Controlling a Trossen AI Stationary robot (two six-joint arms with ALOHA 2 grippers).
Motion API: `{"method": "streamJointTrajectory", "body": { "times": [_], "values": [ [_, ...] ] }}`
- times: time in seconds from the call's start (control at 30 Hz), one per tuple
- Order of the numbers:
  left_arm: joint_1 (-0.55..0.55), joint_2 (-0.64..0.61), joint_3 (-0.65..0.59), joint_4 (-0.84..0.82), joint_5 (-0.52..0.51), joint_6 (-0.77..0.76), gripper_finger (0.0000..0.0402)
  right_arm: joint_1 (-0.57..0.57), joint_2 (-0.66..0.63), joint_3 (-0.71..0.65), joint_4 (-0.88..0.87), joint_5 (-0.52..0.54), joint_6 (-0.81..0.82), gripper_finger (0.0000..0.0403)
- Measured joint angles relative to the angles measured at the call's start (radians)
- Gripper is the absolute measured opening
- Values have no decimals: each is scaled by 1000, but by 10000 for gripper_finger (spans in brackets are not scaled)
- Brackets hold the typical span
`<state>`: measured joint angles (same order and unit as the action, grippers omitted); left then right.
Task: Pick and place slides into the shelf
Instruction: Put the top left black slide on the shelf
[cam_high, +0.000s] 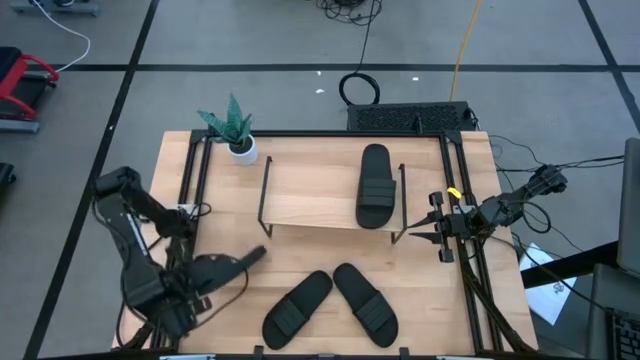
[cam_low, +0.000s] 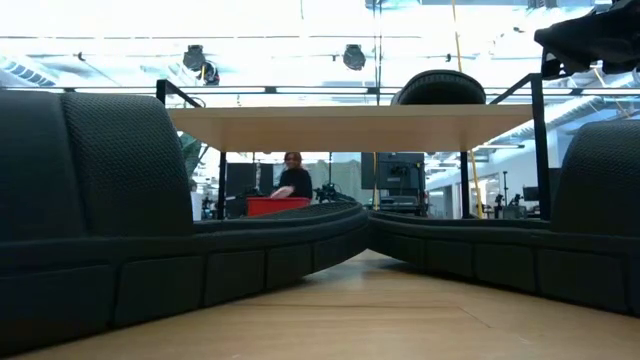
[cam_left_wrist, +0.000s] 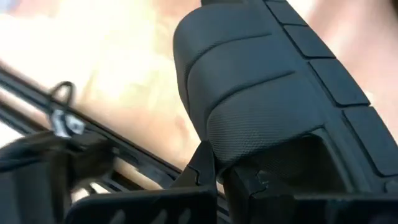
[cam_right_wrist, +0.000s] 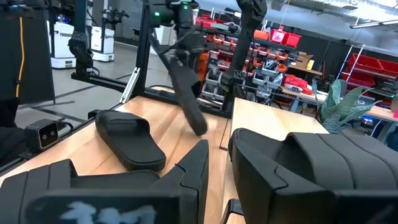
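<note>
A workshop: red parts bins (cam_right_wrist: 283, 37) on racks behind the table.

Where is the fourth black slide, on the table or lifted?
Lifted. The left end effector is shut on the black ribbed-strap slide, which hangs tilted above the wooden tabletop in the right wrist view.

Slides (cam_high: 373, 185): matt black rubbery foam, fine pebbled texture on the ribbed strap, no gloss; the slide at the left claw (cam_left_wrist: 205, 186) shows that grain close up. Shelf (cam_high: 310, 195): light wood top board, smooth, low sheen; frame is thin black metal wire. Tabletop (cam_high: 420, 290): pale wood with visible grain, satin finish, edged with black metal rails. Both claws look like matt black hard plastic. Plant pot (cam_high: 243, 150): white, smooth. Floor (cam_high: 250, 40): grey, smooth.
</note>
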<state>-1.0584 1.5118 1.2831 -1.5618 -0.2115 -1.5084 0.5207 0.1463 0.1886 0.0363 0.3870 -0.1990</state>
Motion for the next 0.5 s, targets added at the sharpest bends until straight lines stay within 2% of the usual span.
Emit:
{"method": "streamJointTrajectory", "body": {
  "times": [0.13, 0.23, 0.37, 0.5],
  "values": [
    [1, 56, 80, -13, 2, 54, 0, 0, 0, 0, 0, 0, -3, 64],
    [-3, 87, 148, -6, -38, 131, 0, 0, 0, 0, 1, 0, -3, 64],
    [-5, 99, 256, -10, -144, 212, 0, 0, 0, 0, 1, 0, -3, 64],
    [-2, 99, 354, -9, -323, 350, 0, 0, 0, 0, 1, 0, -7, 64]
  ]
}}
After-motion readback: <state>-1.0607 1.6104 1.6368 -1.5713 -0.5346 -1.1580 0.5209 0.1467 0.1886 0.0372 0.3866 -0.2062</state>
